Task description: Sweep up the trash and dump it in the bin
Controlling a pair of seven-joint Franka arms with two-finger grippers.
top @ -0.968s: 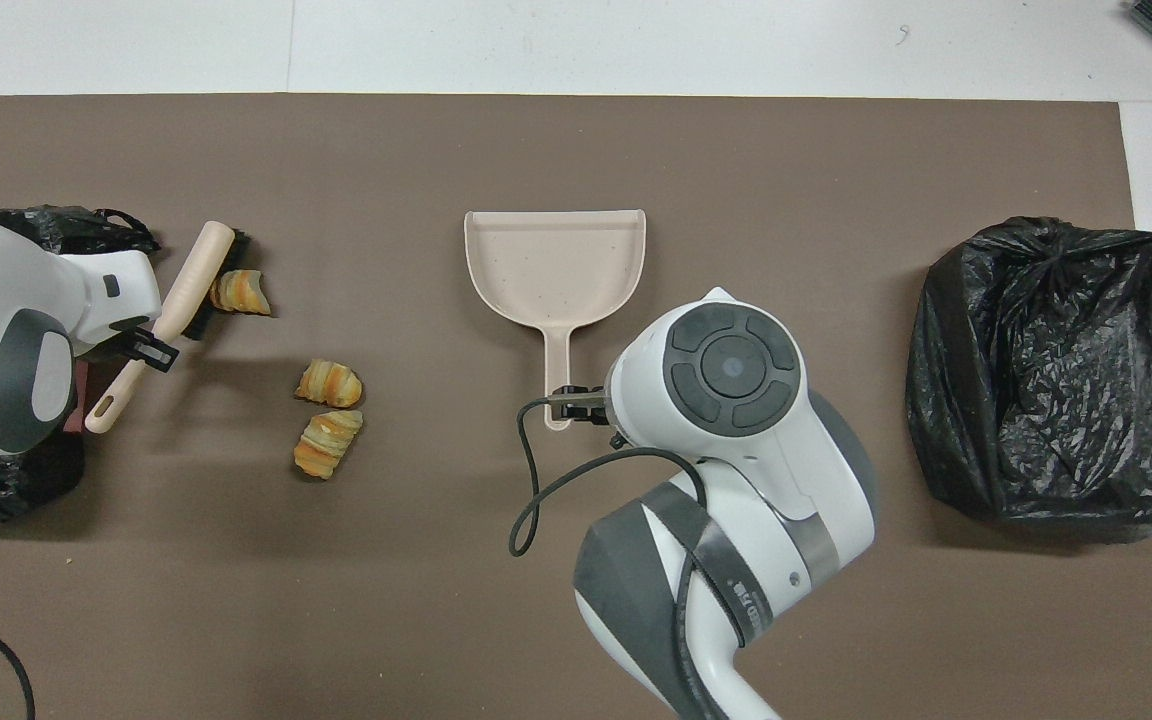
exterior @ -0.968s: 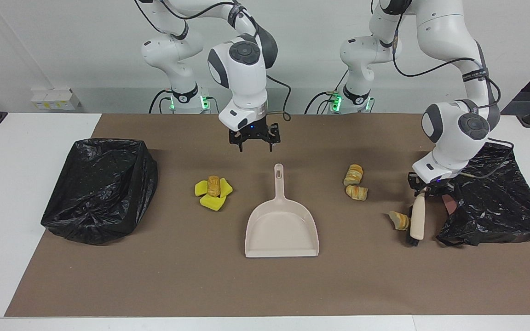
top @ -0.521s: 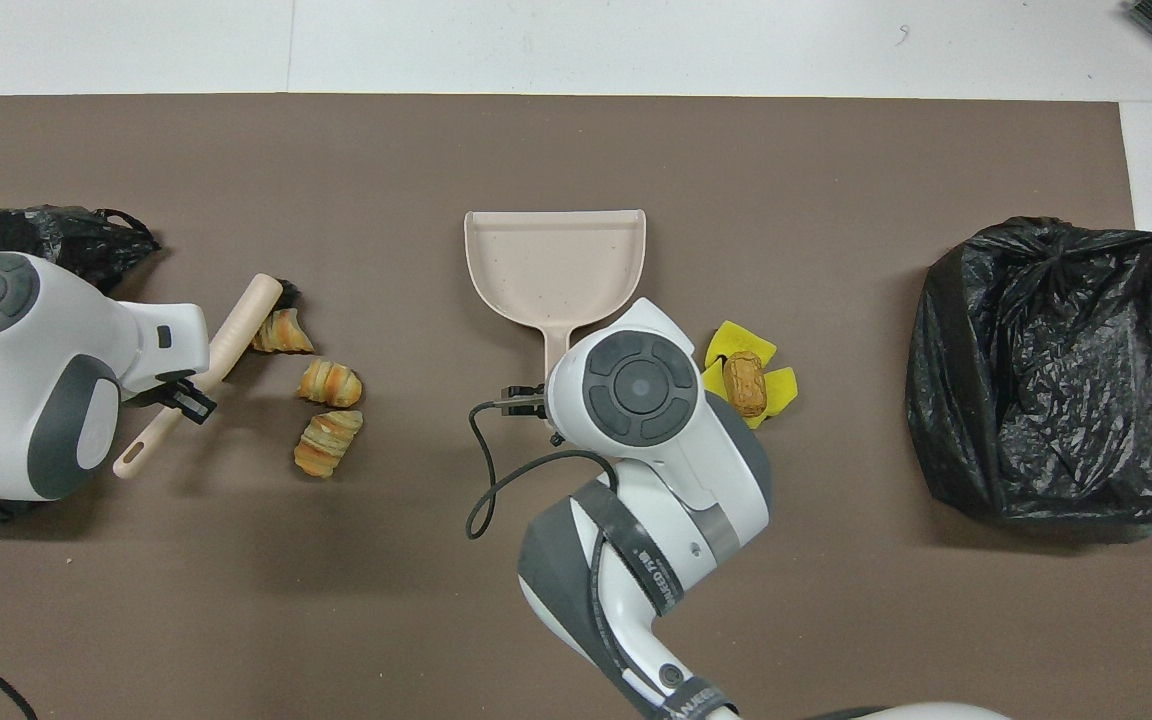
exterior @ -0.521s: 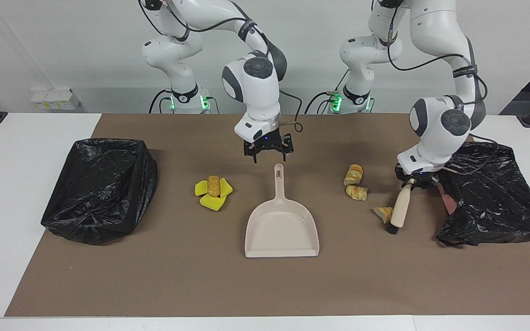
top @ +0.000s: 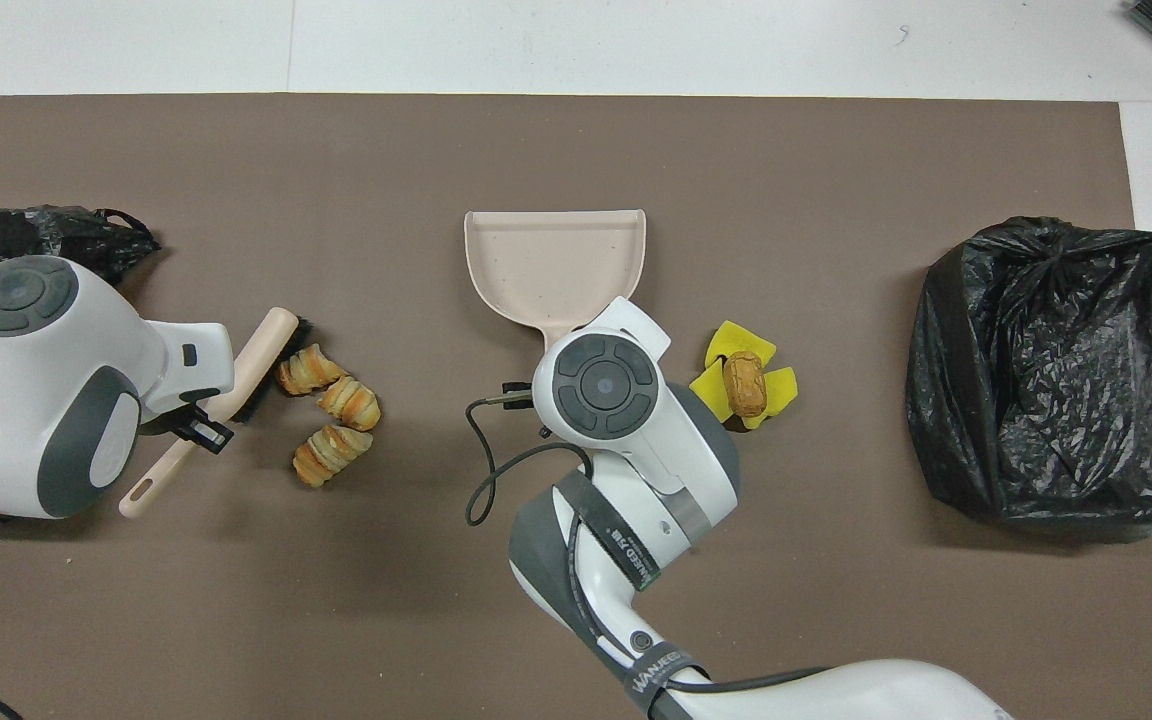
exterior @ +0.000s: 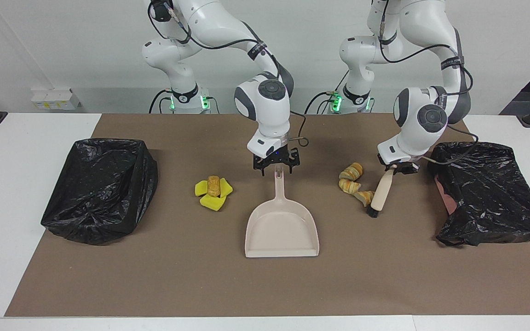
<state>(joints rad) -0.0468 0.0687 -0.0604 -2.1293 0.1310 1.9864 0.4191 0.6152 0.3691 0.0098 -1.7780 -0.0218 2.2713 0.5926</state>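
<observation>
The beige dustpan [exterior: 281, 230] [top: 556, 260] lies at the table's middle, its handle pointing at the robots. My right gripper [exterior: 277, 168] stands open, its fingers either side of the handle's end. My left gripper [exterior: 396, 169] [top: 198, 430] is shut on the handle of the beige brush [exterior: 380, 195] [top: 258, 362], whose bristles rest on the mat. Three striped pastry pieces of trash [exterior: 350, 179] [top: 336, 410] lie bunched against the bristles, between brush and dustpan. More trash, yellow sponge wedges [exterior: 212, 195] [top: 726, 380] with a pastry on top, lies beside the dustpan toward the right arm's end.
A bin lined with a black bag [exterior: 99, 188] [top: 1051, 370] stands at the right arm's end of the brown mat [exterior: 177, 276]. A crumpled black bag [exterior: 490, 193] [top: 36, 235] lies at the left arm's end, next to my left arm.
My left arm has swept the brush toward the dustpan, pushing one pastry piece up against the other two. My right gripper has come down onto the dustpan handle's end.
</observation>
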